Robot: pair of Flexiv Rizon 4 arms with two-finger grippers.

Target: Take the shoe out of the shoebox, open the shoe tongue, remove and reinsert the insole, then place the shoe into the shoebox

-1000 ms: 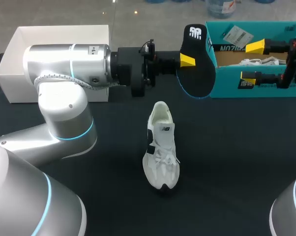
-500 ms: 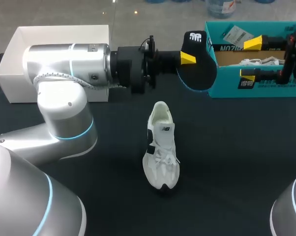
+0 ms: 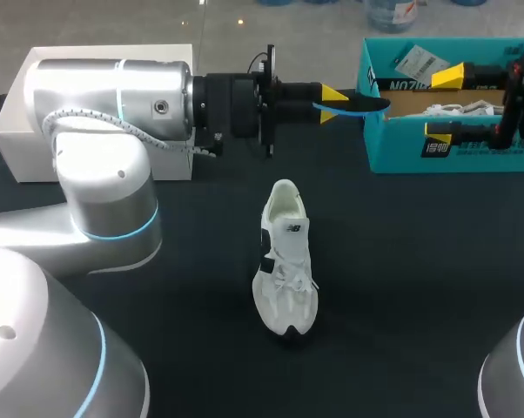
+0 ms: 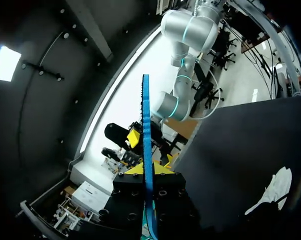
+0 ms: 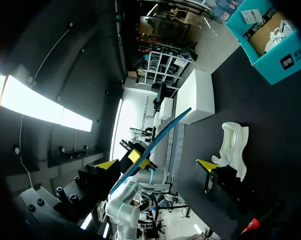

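- Now, your left gripper (image 3: 333,104) is out over the far side of the table (image 3: 419,279), right of the middle, and it is pinching the insole (image 3: 366,104) between its two yellow tips
- In the head view you see that insole edge-on, a thin dark and blue line lying flat, with its free end at the top of the left wall of the shoebox (image 3: 401,148); you cannot tell whether it touches the wall
- In the left wrist view the insole (image 4: 146,125) runs as a narrow blue strip straight out from between the fingers, one tip pressed on each face
- The shoebox is teal, open at the top, and sits at the far right corner of the table; something white lies inside, too small for you to name
- Your right gripper (image 3: 445,104) is at the shoebox, its fingers crossing the open top in the head view; they are spread wide and pinch nothing
- In the right wrist view the insole (image 5: 163,132) is ahead of those spread fingers and apart from them
- The shoe (image 3: 285,261) is white and stands upright on its sole near the middle of the table, toe toward the near edge, heel opening toward the far edge, well apart from both grippers and from the shoebox
- A white box (image 3: 23,104), also open, sits at the far left corner, partly hidden behind your left arm
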